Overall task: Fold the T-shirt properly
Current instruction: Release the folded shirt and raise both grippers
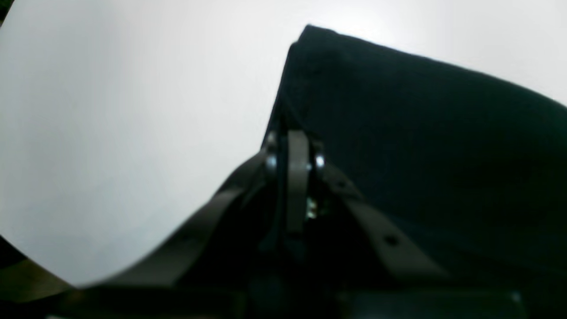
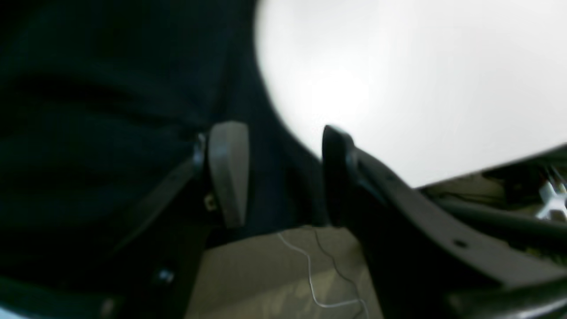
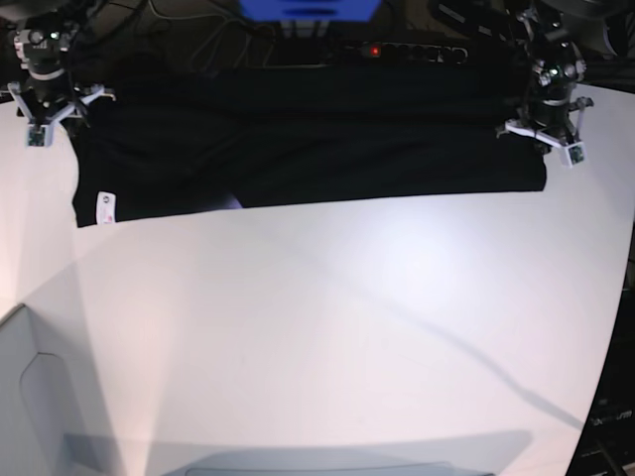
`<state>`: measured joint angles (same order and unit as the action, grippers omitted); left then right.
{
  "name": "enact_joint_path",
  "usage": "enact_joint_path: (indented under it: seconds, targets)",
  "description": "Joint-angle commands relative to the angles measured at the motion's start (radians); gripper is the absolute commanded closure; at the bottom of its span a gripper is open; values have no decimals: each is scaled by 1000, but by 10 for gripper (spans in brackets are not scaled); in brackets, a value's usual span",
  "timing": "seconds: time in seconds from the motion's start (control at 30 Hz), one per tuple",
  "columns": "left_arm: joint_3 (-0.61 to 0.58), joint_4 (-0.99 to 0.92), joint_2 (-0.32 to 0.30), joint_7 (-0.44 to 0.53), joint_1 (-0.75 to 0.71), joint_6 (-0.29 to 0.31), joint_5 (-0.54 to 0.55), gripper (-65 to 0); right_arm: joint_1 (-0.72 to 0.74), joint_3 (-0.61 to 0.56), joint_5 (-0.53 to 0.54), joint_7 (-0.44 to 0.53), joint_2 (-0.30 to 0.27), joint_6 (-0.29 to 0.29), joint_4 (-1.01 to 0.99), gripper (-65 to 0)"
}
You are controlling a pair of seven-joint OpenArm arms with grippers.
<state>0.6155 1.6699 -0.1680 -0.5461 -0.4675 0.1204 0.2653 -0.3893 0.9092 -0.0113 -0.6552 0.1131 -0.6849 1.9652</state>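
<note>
The black T-shirt [image 3: 308,139] lies spread in a wide band across the far part of the white table [image 3: 317,337], its small white label [image 3: 103,208] at the near left corner. My left gripper [image 3: 541,134] is at the shirt's right end. In the left wrist view, that left gripper [image 1: 294,148] is shut, its fingers pinching the edge of the T-shirt [image 1: 421,133]. My right gripper [image 3: 45,114] is at the shirt's left end. In the right wrist view, the right gripper [image 2: 283,177] stands open, with the T-shirt [image 2: 110,110] running between and behind its fingers [image 2: 228,173], not gripped.
A blue box [image 3: 308,8] and a black power strip with a red light [image 3: 397,50] sit behind the table's far edge among cables. Beyond the table's edge in the right wrist view, the floor [image 2: 266,274] shows with a thin cable on it.
</note>
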Motion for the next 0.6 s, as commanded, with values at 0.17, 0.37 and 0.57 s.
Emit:
enact_joint_path:
  seconds: [0.17, 0.37, 0.57]
  targets:
    - [8, 17, -12, 21, -1, -6, -1, 0, -7, -6, 18, 16, 24, -13, 55, -278]
    - [7, 17, -12, 13, -1, -6, -1, -3, -67, -157, 18, 18, 44, -13, 56, -279]
    - [8, 17, -11, 13, -1, -11, -1, -197, -56, -215, 18, 24, 44, -13, 26, -280]
